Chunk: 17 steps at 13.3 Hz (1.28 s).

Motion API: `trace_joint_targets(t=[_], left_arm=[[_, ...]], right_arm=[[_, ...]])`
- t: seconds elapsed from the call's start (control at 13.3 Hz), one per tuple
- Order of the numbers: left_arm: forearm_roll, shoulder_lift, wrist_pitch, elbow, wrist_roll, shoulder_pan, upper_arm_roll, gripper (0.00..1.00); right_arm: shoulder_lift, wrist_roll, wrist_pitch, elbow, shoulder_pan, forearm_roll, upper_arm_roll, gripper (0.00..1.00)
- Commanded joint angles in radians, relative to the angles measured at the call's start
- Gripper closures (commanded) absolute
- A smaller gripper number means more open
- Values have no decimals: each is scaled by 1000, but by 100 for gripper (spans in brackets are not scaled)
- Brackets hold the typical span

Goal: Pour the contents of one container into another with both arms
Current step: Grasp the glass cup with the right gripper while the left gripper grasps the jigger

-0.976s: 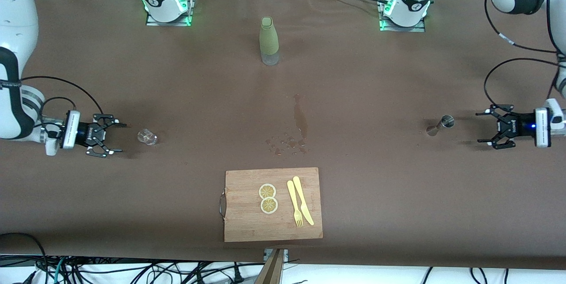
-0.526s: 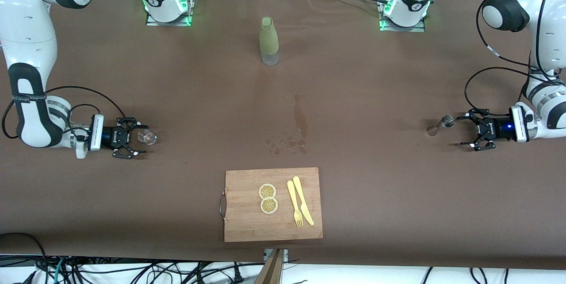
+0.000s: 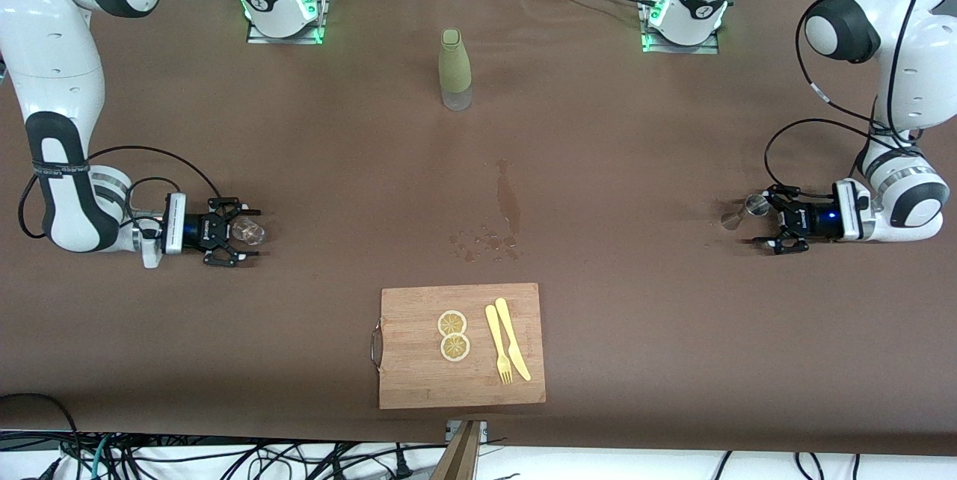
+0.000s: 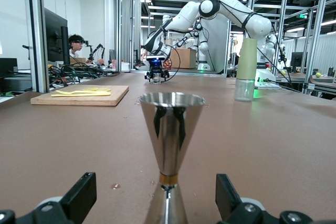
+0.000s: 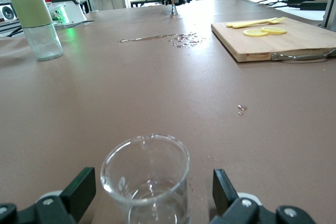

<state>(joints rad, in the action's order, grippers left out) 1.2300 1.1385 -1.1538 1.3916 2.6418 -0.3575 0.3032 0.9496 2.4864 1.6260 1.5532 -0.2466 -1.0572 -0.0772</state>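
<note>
Left hand (image 3: 772, 222) spread wide around the steel jigger (image 3: 742, 210), right hand (image 3: 241, 233) likewise around the glass beaker (image 3: 249, 230).

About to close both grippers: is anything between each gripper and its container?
Nothing visible. The left gripper, open, has the metal jigger standing upright between its fingers. The right gripper, open, flanks the small glass beaker. Bare table lies around both.
</note>
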Motion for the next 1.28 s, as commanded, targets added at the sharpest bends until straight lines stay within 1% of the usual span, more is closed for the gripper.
trace_joint_targets(t=[0.0,0.08,0.15,0.23,0.3,0.38,0.45,0.6,0.68,0.75,0.98,1.2], left_arm=[[5,-3,-3,27,96,17,8,0],[3,-3,2,38,96,22,7,0],[2,-3,6,47,95,29,4,0],[2,-3,15,52,95,29,2,0],[2,-5,20,56,95,32,2,0],[0,-8,23,63,95,32,2,0],[0,-11,23,72,95,32,2,0],[-3,-13,26,70,93,32,2,0],[-12,-14,28,70,93,32,4,0],[-21,-16,29,70,92,32,4,0],[-21,-17,36,70,92,29,7,2],[-21,-20,40,66,84,25,10,19]], right_arm=[[21,11,-17,-25,-6,-24,17,1],[23,11,-17,-25,-6,-24,17,2],[28,11,-17,-27,-6,-24,17,5],[28,11,-17,-27,-6,-24,19,12],[28,12,-17,-27,-6,-26,19,22],[28,14,-17,-27,-6,-32,20,38],[28,14,-17,-27,-8,-35,19,58],[28,14,-17,-27,-8,-38,19,77],[28,14,-17,-27,-10,-38,19,85],[28,12,-18,-27,-11,-38,19,88],[25,-6,-43,-27,-11,-41,20,88],[17,-78,-86,-36,-8,-82,24,89]])
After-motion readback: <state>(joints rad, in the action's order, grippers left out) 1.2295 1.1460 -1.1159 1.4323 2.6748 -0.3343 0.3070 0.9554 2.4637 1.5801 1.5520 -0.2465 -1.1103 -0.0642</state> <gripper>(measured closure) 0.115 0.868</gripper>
